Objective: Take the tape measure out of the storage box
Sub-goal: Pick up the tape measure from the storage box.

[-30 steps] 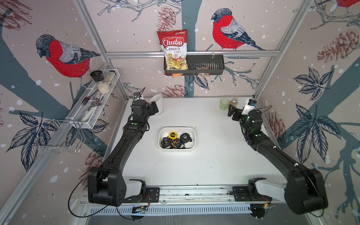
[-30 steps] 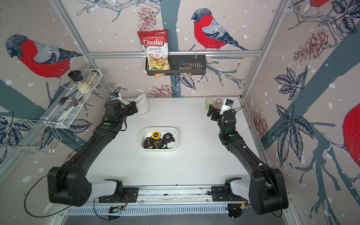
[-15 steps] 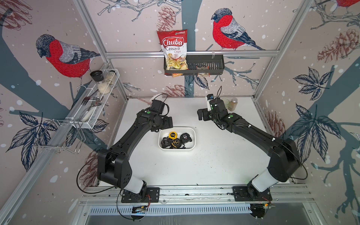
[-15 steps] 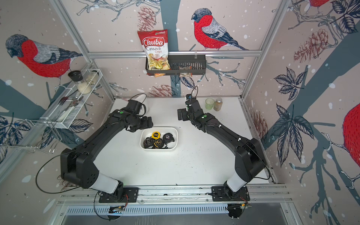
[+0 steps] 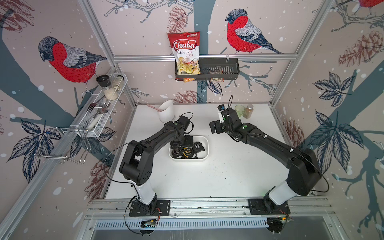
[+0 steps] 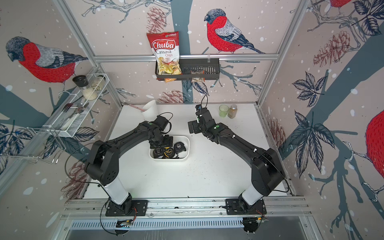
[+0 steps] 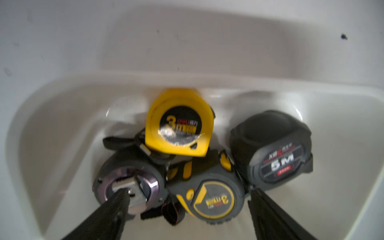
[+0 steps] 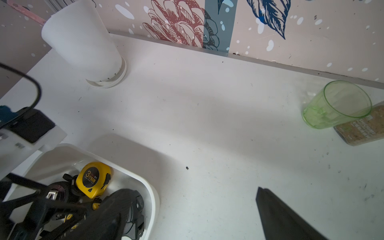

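Since your left claw [image 7: 188,192] hangs spread over the storage box [image 7: 52,108], drop it astride the blk/yel tape measure [image 7: 216,201], clear of neighbours [image 7: 272,149], then clench.

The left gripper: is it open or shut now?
Open: the left gripper has its fingers wide apart over the tape measures in the storage box.

"Chuba Cassava Chips" on red bag [image 5: 185,52], "5M" on black tape measure [image 7: 276,153], "3" on yellow tape measure [image 7: 179,124]
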